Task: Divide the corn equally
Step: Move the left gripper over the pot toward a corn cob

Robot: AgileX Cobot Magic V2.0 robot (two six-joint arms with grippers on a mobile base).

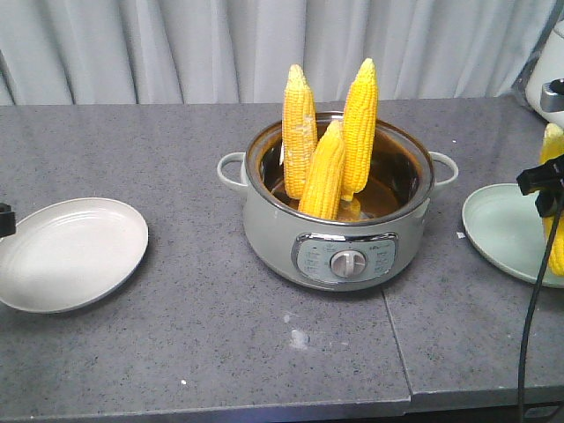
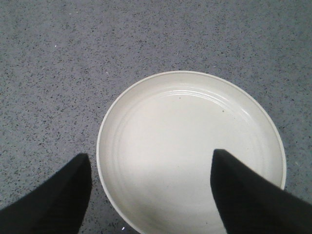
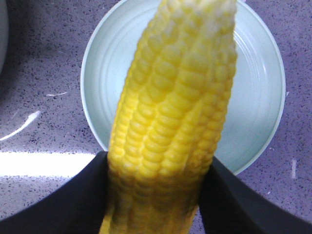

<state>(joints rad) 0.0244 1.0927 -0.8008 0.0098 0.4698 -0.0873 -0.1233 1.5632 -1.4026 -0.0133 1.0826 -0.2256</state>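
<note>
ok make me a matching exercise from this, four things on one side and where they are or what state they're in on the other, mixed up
1 left claw
2 right claw
3 pot
4 pale green plate

a holds three cobs standing on end
b shut on one cob
c open, over the white plate
d on the table, beneath the held cob

Pairs: 1-c, 2-b, 3-a, 4-d
</note>
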